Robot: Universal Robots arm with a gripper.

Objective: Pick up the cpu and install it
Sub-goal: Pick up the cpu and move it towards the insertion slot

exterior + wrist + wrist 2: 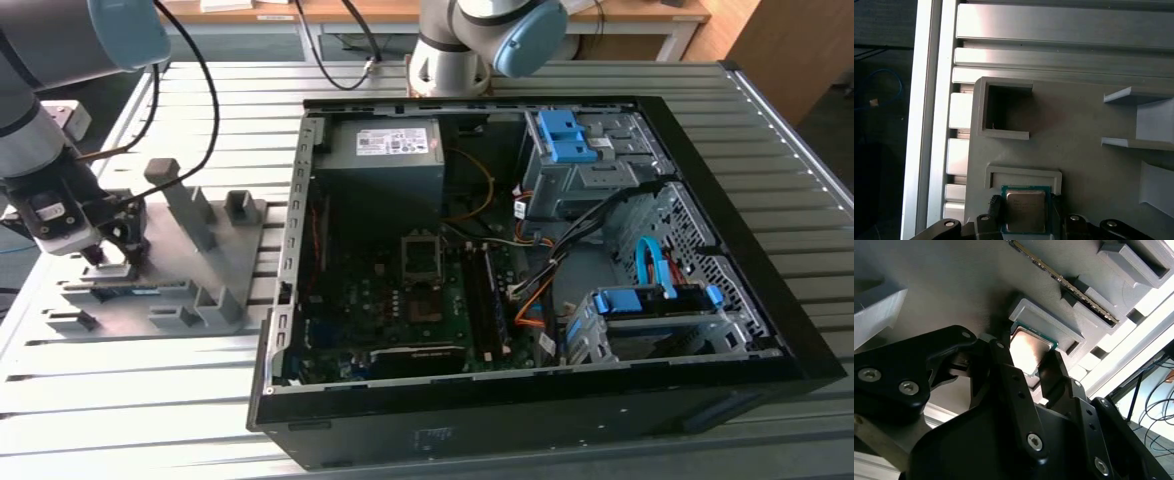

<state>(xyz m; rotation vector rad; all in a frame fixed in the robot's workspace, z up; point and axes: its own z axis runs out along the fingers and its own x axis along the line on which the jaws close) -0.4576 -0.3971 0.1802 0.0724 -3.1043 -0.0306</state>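
Observation:
The cpu (1025, 211), a small square chip with a pale metal top and a green rim, lies at its pocket in the grey fixture tray (214, 262) on the exterior view's left. My gripper (114, 262) reaches down onto that tray. In both wrist views its black fingers (995, 206) press against two opposite edges of the cpu (1026, 351), so my gripper (1029, 362) is shut on it. I cannot tell whether the chip is off the tray. The dark metal-framed socket (420, 258) sits on the motherboard inside the open computer case (747, 300).
A memory stick (1064, 282) stands in a slot of the tray beside the cpu pocket. Upright grey posts (180, 200) rise from the tray. In the case are a grey power-supply box (387, 160), blue drive brackets (567, 135) and cables. A slatted metal table (134, 390) carries everything.

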